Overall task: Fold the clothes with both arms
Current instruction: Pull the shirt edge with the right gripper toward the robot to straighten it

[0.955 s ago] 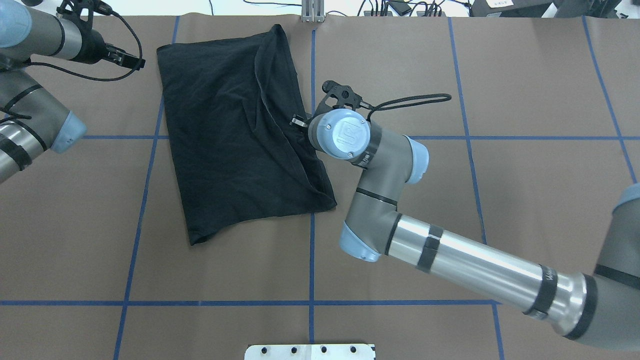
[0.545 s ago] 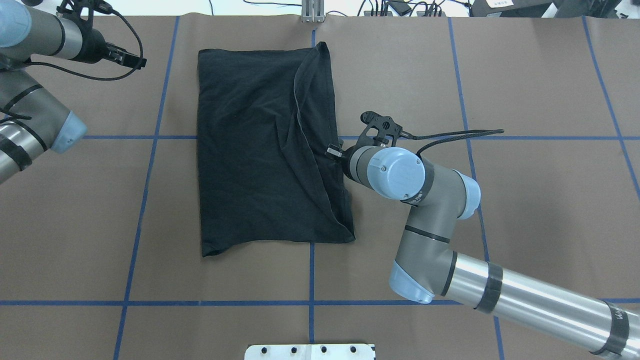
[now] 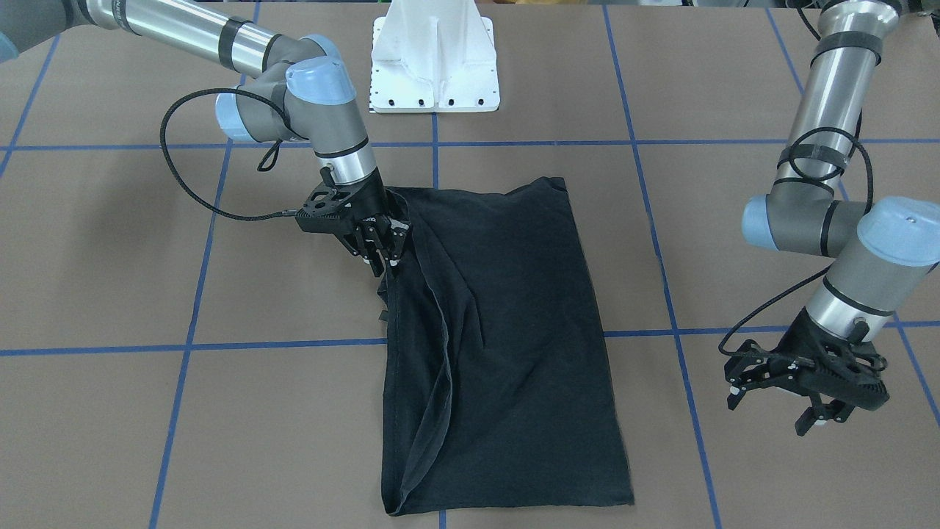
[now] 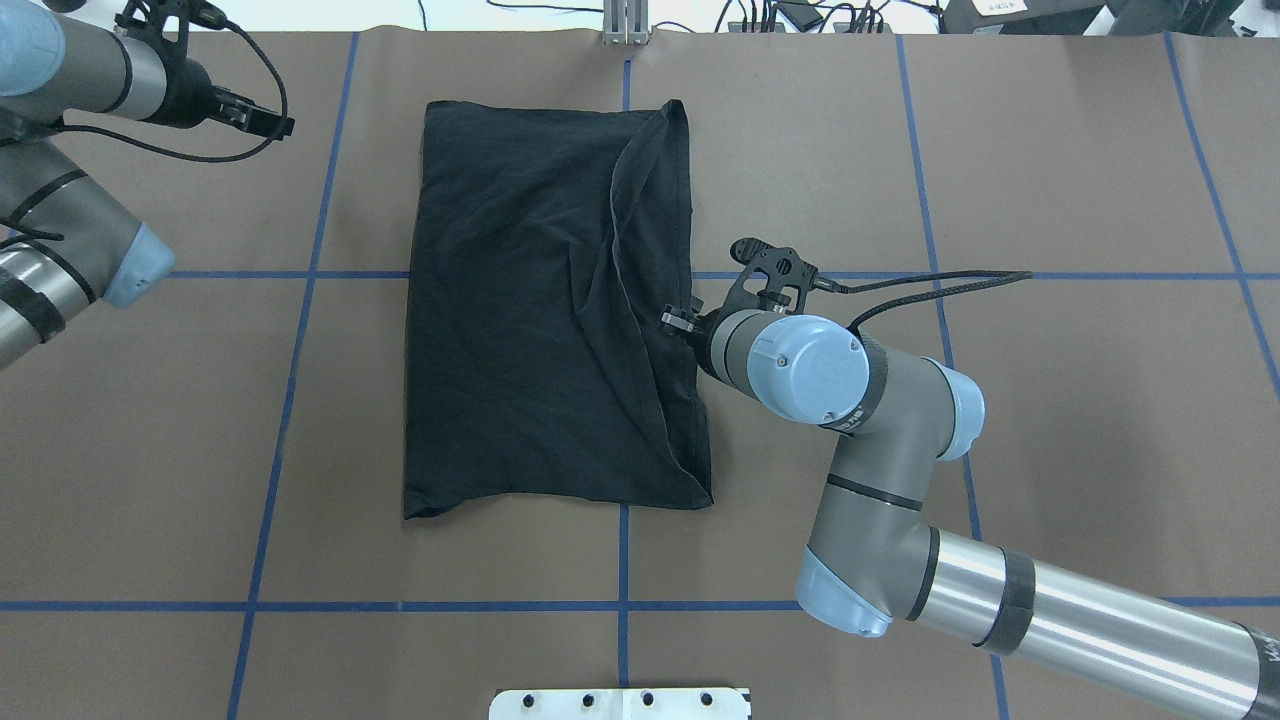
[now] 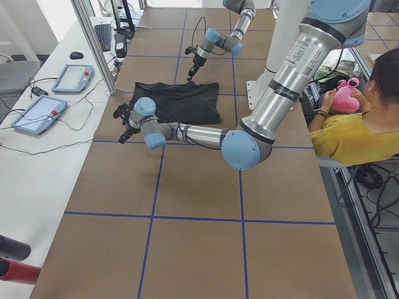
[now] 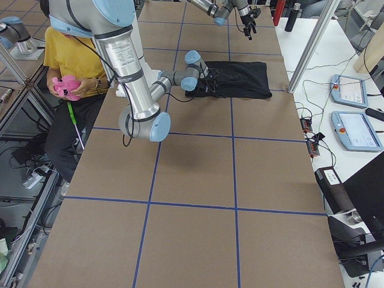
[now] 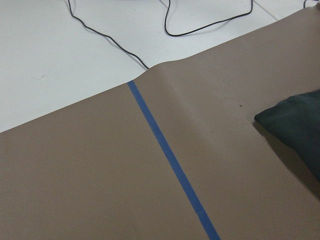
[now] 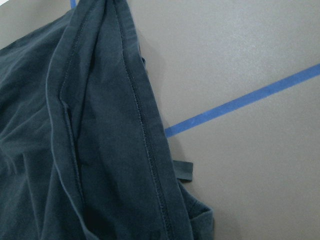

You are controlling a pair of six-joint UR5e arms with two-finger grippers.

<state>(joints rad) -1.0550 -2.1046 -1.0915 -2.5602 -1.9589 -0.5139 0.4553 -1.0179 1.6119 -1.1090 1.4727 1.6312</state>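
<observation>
The black T-shirt (image 4: 530, 320) lies folded in a long rectangle at the middle of the table, graphic hidden. A loose fold runs along its right side. My right gripper (image 4: 676, 322) is at the middle of the shirt's right edge, and in the front view it (image 3: 383, 257) is starting to open at that edge, low over the table. The right wrist view shows the stitched hem (image 8: 140, 130) up close. My left gripper (image 3: 767, 414) is open and empty, well off the shirt's left side, at the far left (image 4: 262, 118). The left wrist view shows only a shirt corner (image 7: 300, 120).
The brown table cover carries a grid of blue tape lines (image 4: 622, 560). The white pedestal base (image 3: 433, 59) stands at the robot's side. Cables (image 7: 170, 25) lie past the table's far edge. A seated person in yellow (image 5: 355, 131) and tablets (image 5: 72, 78) are beside the table.
My right gripper has moved right and toward the robot, dragging the shirt with it; the shirt now lies straighter and further right. The left arm has not moved.
</observation>
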